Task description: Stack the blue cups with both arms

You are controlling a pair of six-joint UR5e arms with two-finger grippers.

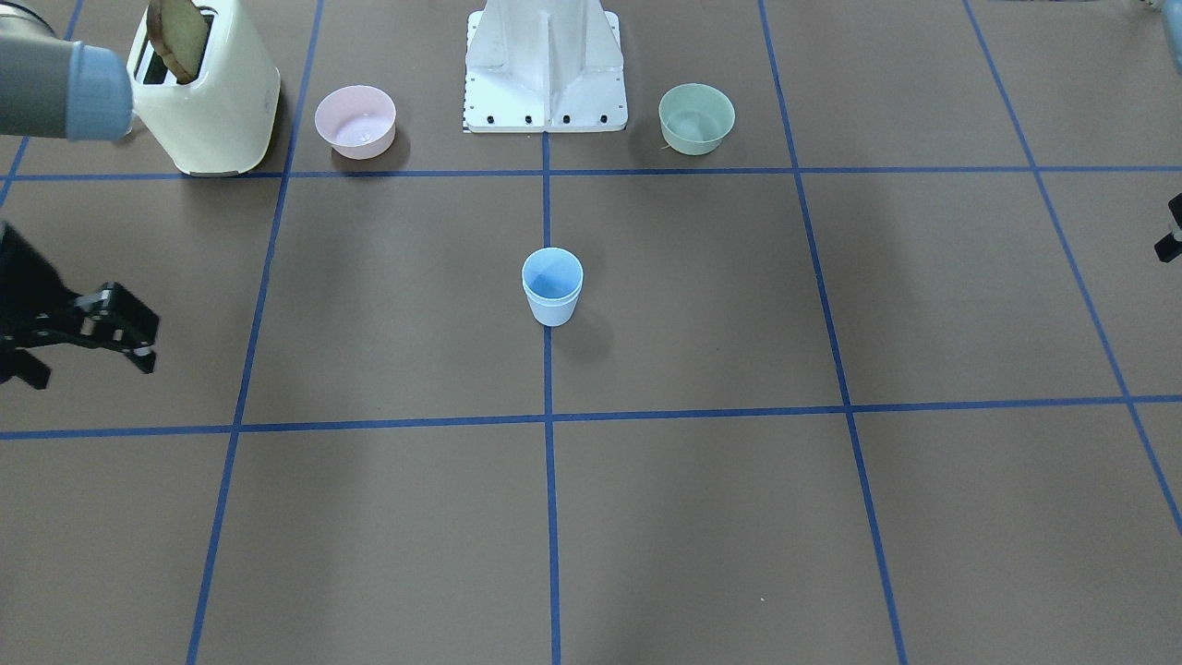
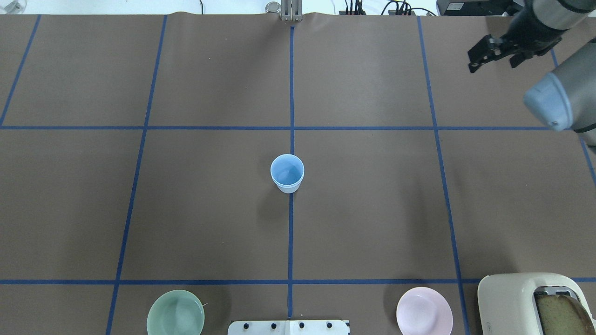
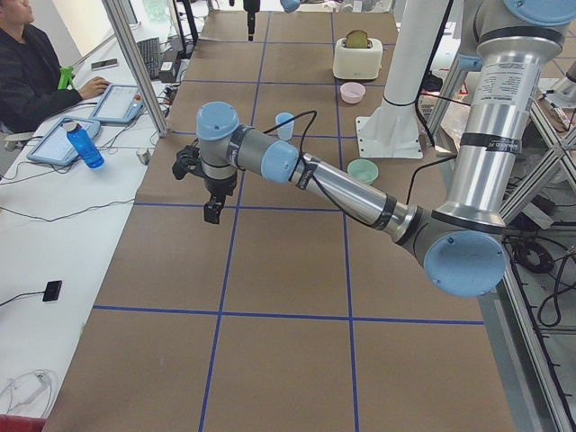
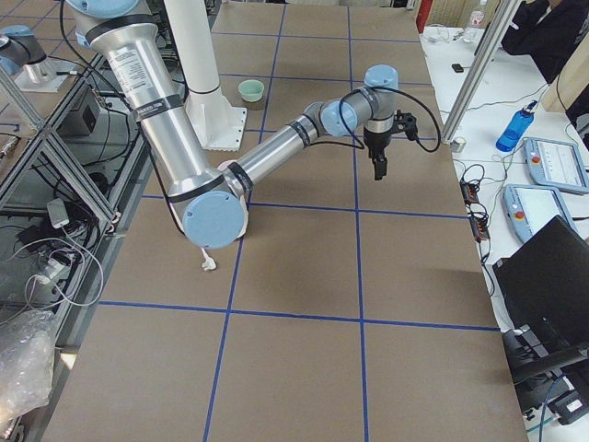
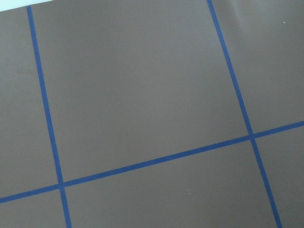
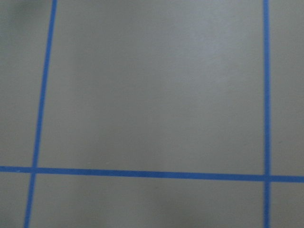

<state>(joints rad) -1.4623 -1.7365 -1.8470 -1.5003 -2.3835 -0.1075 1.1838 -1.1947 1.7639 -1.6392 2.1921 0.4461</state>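
The blue cups (image 1: 552, 286) stand upright at the table's middle on the centre tape line. They look like one cup nested in another, with a doubled rim; no separate second cup shows. They also show in the overhead view (image 2: 287, 173) and the exterior left view (image 3: 285, 124). My right gripper (image 1: 92, 365) is open and empty, far off to the robot's right of the cups; in the overhead view (image 2: 493, 63) it hangs at the far right. Only a sliver of my left gripper (image 1: 1171, 231) shows at the frame edge, and I cannot tell whether it is open or shut. It hangs over the table's left end (image 3: 211, 193).
A cream toaster (image 1: 203, 92) holding a bread slice stands near the robot's right. A pink bowl (image 1: 355, 120) and a green bowl (image 1: 696, 117) flank the white base pedestal (image 1: 545, 74). An operator (image 3: 31, 63) sits beside the table.
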